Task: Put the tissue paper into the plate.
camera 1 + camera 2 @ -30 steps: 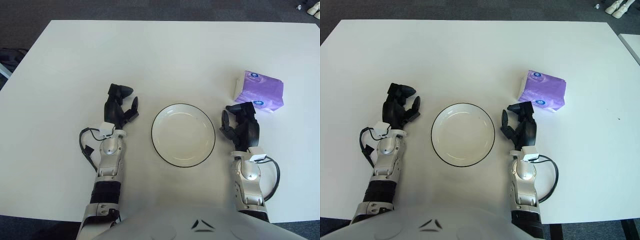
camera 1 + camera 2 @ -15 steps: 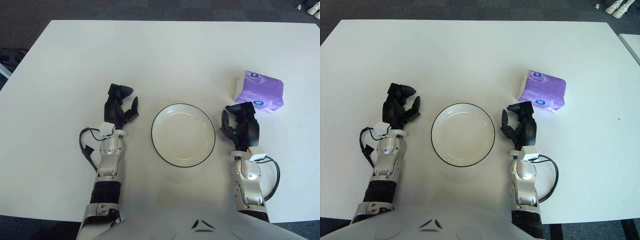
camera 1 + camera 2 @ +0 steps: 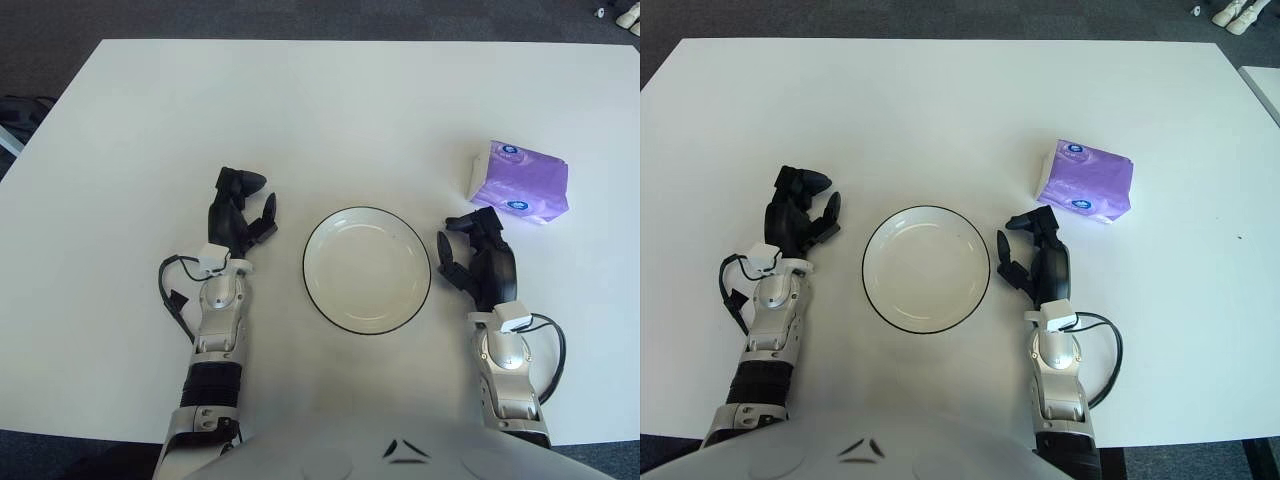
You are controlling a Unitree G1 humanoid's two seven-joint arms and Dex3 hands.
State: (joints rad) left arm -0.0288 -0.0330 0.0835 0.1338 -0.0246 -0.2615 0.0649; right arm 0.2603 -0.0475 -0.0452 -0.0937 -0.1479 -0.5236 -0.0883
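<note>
A purple pack of tissue paper [image 3: 519,182] lies on the white table at the right, behind my right hand. An empty white plate with a dark rim [image 3: 367,269] sits in the middle front of the table. My right hand [image 3: 474,259] is moving just right of the plate and a little in front of the tissue pack, not touching it; its fingers are relaxed and hold nothing. My left hand [image 3: 240,216] rests left of the plate, fingers relaxed and empty.
The white table [image 3: 300,110] stretches wide behind the plate. A dark floor lies beyond its far edge. Cables loop at both wrists [image 3: 172,290].
My right hand has shifted slightly toward me and to the left, its forearm swinging a little right. The left hand, plate and tissue pack have not moved.
</note>
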